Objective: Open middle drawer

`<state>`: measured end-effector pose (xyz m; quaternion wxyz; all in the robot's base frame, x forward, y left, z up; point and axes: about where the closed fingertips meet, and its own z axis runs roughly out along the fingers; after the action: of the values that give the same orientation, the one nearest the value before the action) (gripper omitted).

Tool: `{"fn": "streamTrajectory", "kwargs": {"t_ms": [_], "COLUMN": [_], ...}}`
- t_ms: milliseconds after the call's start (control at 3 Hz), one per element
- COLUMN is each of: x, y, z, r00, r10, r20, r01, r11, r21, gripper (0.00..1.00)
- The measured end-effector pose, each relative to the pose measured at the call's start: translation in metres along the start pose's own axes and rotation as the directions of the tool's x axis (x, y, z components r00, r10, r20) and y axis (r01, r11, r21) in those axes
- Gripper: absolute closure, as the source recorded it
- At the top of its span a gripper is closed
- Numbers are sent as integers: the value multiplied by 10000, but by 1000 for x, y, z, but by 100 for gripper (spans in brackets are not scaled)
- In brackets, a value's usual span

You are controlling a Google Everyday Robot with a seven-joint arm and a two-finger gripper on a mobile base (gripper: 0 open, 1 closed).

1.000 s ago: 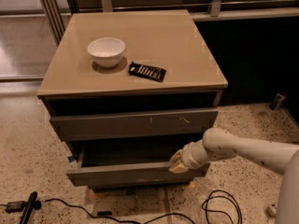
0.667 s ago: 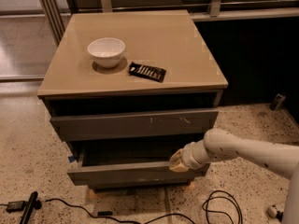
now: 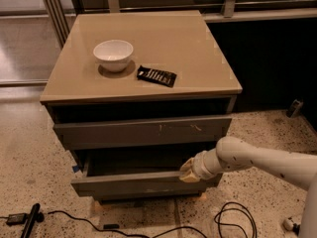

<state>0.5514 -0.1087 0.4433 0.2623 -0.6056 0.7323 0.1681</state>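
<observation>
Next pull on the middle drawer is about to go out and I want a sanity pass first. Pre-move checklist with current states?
1. Gripper at the top edge of the middle drawer front, near its right end: ok.
2. Hold on that front secure: cannot tell.
3. Middle drawer partly out, interior showing: ok. Fully open: not ok.
4. Scratched upper drawer not touched by the gripper: ok.
5. White bowl and dark packet set back from the cabinet top's front edge: ok.
6. Floor cable clear of the pull path: cannot tell.
</observation>
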Motion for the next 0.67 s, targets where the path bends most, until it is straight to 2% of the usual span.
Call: {"fn": "streamTrajectory", "kwargs": {"t_ms": [333,667], "x": [0,0], "y": [0,0], "z": [0,0], "r00": [10000,10000], "r10": [0,0], "r20": [0,0], "r01": [0,0], "r11": [10000,10000], "r21": [-1,-2], "gripper": [15,0]}}
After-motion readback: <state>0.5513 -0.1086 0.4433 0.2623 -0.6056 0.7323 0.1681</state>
